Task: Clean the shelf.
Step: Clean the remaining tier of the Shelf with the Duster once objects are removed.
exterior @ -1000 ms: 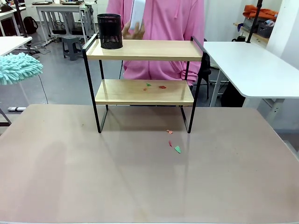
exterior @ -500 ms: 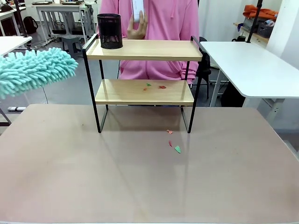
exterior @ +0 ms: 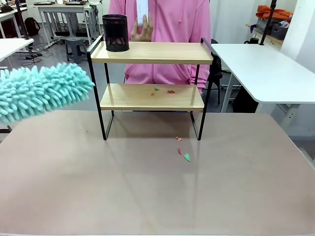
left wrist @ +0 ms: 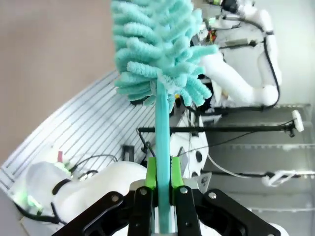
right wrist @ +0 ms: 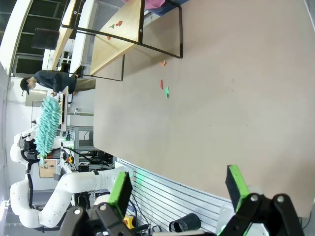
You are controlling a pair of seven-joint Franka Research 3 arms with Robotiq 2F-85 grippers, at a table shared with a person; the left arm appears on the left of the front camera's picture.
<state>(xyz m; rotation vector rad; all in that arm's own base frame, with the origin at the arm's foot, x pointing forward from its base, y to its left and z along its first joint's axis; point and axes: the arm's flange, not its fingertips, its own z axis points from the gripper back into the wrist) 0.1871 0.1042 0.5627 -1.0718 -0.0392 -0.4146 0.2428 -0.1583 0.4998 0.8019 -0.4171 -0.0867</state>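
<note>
The shelf stands at the table's far middle, two wooden boards in a black frame, and also appears sideways in the right wrist view. Small red and green paper scraps lie on its lower board. A fluffy teal duster hovers just left of the shelf, level with the lower board. My left gripper is shut on the duster's teal handle. My right gripper is open above the table's near side, holding nothing.
A black mesh cup sits on the top board's left end. Behind the shelf a person in pink holds a white object. More scraps lie on the table in front of the shelf's right leg. White tables stand at the right.
The duster has swung in from the left edge, rightward and slightly down, close to the shelf's left side. The person's hand with the white object shifted a little.
</note>
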